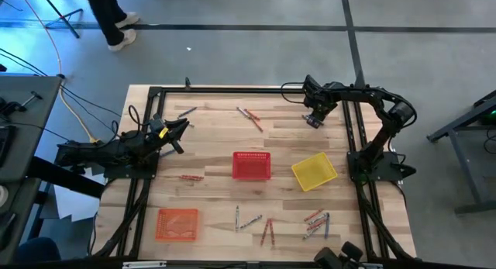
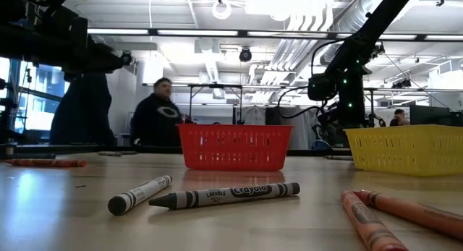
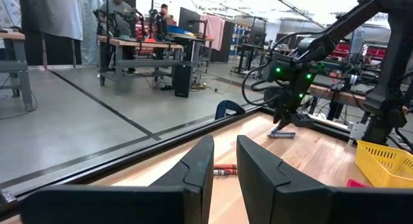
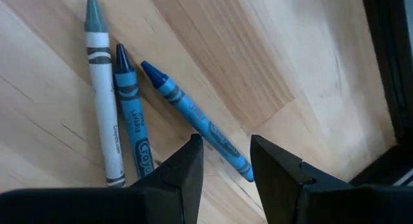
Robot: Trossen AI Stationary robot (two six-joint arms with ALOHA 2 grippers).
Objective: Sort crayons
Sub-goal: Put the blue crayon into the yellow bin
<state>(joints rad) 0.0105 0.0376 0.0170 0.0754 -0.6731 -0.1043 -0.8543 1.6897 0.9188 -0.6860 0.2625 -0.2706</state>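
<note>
Overhead, the surface is a light wooden plank table (image 1: 209, 145) inside a black frame, standing on a grey concrete floor. The red basket (image 1: 252, 166) sits mid-table, the yellow basket (image 1: 315, 171) just to its right and tilted, the orange basket (image 1: 177, 224) near the front left corner.

The crayons lie in loose groups: red ones (image 1: 249, 117) toward the back, a red pair (image 1: 191, 177) left of the red basket, grey ones (image 1: 246, 221) and a mixed heap (image 1: 316, 223) along the front. In the low view two red-orange crayons lie closest to the camera.

The right gripper (image 1: 314, 118) hangs low over the back right corner with its fingers parted and nothing between them; directly under it lie two blue crayons (image 4: 193, 119) and a white-wrapped grey-blue crayon (image 4: 104, 98), flat on the wood, untouched.

The left gripper (image 1: 177, 133) hovers over the table's left side, fingers slightly apart, holding nothing.

The room behind is an open workshop with benches, exposed ducts and ceiling lights. A person in a dark top (image 2: 157, 115) is seen beyond the table, and a person's legs (image 1: 112, 21) show on the floor at the back
</note>
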